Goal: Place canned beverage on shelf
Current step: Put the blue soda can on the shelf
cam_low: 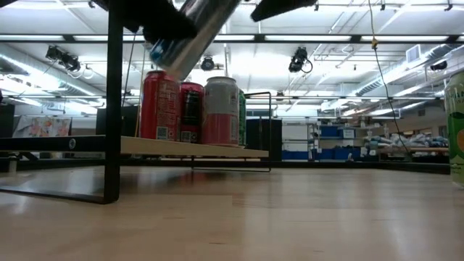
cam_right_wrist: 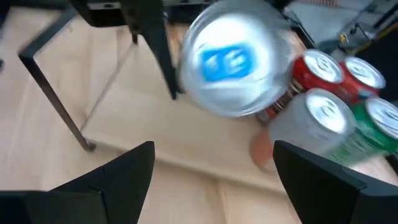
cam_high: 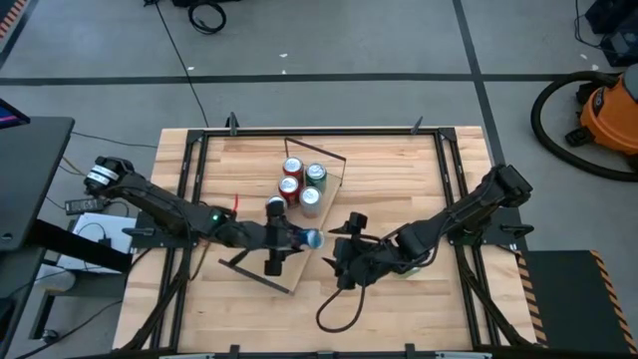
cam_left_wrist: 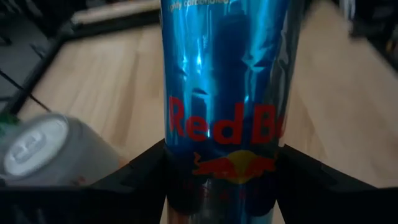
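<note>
Because the left gripper [cam_left_wrist: 227, 186] is clamped on the lower body of a slim blue can [cam_left_wrist: 227, 93], the can hangs tilted in the air above the shelf [cam_high: 299, 214], its silver top with the blue tab [cam_right_wrist: 229, 63] leaning toward the right arm; in my judgement it is held clear like this so it can be carried over the plank and stood upright without knocking what already stands there. Just beside the grip sits a pale can [cam_left_wrist: 37, 146] on its end, and beyond it a tight cluster of red, silver and green cans [cam_high: 302, 182] fills the shelf's far end, leaving the near end bare, the likely spot for the blue one. Facing the held can from near the table's front right, the right gripper [cam_right_wrist: 214, 180] is raised with its fingers [cam_right_wrist: 127, 171] spread apart and nothing between them. A further green can [cam_low: 455, 130] stands on the tabletop [cam_low: 290, 217] off to the right edge.
</note>
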{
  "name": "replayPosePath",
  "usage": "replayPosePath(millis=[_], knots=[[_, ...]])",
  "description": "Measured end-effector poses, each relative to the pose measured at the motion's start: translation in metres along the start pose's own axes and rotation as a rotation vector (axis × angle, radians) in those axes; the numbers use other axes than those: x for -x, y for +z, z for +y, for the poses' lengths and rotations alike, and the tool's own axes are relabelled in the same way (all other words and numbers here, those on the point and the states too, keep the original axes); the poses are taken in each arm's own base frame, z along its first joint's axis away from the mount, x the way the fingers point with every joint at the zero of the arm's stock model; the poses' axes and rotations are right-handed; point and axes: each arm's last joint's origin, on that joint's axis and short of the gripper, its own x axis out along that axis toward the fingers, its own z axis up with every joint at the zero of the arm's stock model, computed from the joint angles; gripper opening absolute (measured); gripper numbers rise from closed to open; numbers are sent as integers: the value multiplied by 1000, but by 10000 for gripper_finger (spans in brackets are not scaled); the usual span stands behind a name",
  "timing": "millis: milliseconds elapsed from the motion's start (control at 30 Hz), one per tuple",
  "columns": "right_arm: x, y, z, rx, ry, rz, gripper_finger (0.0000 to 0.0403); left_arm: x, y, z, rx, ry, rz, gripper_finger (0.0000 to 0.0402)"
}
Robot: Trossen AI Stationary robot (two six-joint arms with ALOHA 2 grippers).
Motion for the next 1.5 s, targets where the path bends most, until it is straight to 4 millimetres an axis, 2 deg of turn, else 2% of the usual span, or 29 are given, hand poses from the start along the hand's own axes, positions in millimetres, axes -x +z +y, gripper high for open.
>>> replayPosePath(millis=[267,600,867,1000,1200,1500], knots=[[-26,-12,-2,-43,17,-158,339,4,-7,5,52,4,-166,238],[-45,-5,-19,-93,84,-391,338,2,-24,11,109,-1,-307,238],[-58,0,-35,-134,170,-507,338,0,-23,18,135,-76,-379,238],[-64,-2,-35,-120,158,-578,337,1,-26,18,141,-114,-414,238],[-74,-3,-28,-99,127,-625,311,1,-31,21,158,-127,-434,238],[-73,-2,-30,-110,94,-635,248,0,-31,22,161,-107,-432,239]])
